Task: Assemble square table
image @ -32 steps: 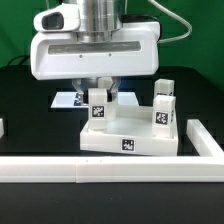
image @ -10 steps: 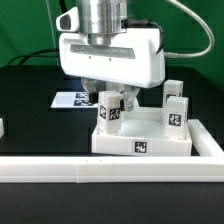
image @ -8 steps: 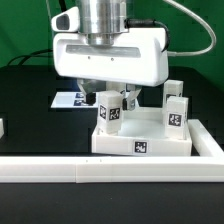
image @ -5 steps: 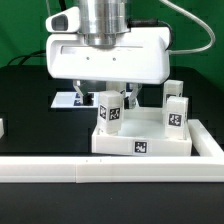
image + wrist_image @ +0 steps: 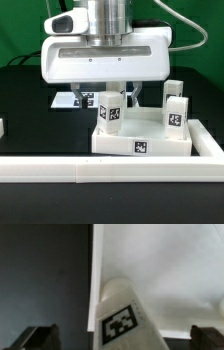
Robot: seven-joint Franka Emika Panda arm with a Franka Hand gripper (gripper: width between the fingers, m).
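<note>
The white square table top lies upside down on the black table, with a tag on its front rim. One tagged white leg stands upright in its near corner at the exterior view's left. A second leg stands at the right. My gripper hangs over the first leg, open, with a finger on each side. In the wrist view that leg rises between the two fingertips with a gap on both sides, and the top's inner face lies behind it.
The long white L-shaped border rail runs along the front and turns back at the exterior view's right. The marker board lies flat behind the gripper. A small white part shows at the left edge.
The hand has shifted toward the exterior view's right. Its jaws have spread off the leg, which stays upright in its corner.
</note>
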